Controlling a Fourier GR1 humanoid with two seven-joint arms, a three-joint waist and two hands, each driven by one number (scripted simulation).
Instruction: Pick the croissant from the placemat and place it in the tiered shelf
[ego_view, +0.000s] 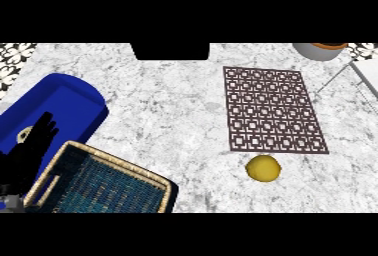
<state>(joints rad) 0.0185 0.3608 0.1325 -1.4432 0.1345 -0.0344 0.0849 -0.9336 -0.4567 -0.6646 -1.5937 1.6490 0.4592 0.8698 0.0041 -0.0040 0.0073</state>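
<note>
1 left hand (33, 145) open at the left edge, yellow croissant (263, 168) well apart, just below the placemat (273, 110)

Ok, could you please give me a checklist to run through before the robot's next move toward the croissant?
1. Croissant found: ok. The yellow croissant shows in full, with nothing covering it.
2. Croissant on the placemat: not ok. It lies on the counter, just past the mat's near edge.
3. Right hand ready: cannot tell. It is not in view.
4. Left hand out of the way: ok. It rests open, fingers up, at the view's left edge, and holds nothing.
5. Tiered shelf free to receive: ok for the top tier, where nothing lies. Any lower tier is hidden.
</note>
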